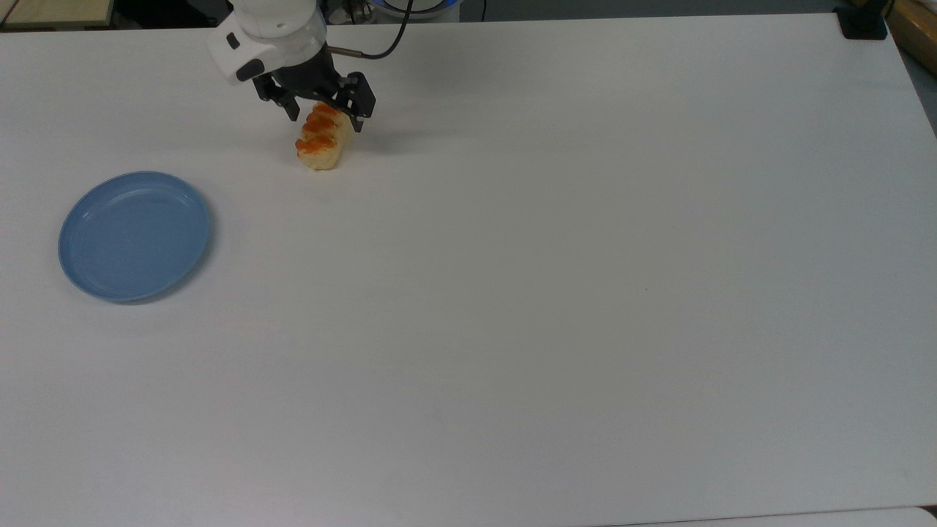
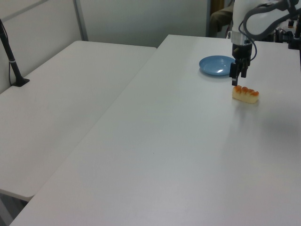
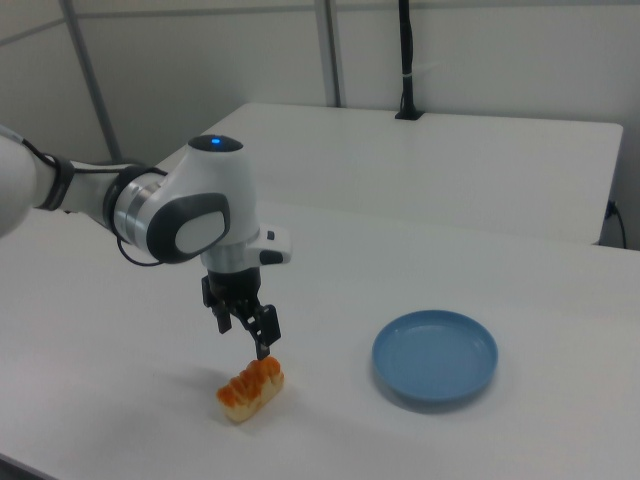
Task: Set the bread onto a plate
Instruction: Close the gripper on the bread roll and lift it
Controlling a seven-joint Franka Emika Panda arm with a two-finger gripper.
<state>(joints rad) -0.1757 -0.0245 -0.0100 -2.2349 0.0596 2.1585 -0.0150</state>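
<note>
One bread (image 1: 322, 137) and one plate (image 1: 135, 236) are seen lying well apart on the bare white table (image 1: 556, 293), with nothing between them. The claw (image 1: 326, 117) is held open just over the bread's far end, one finger (image 1: 358, 118) on either side, nothing gripped. A black post (image 2: 10, 59) is clamped to the adjoining table (image 2: 56, 103) in the left view; no writing can be read.

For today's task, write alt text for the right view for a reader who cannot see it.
A white robot arm holds its open end effector just above one end of a bread lying on a white table. An empty blue plate sits apart on the right view's right.
</note>
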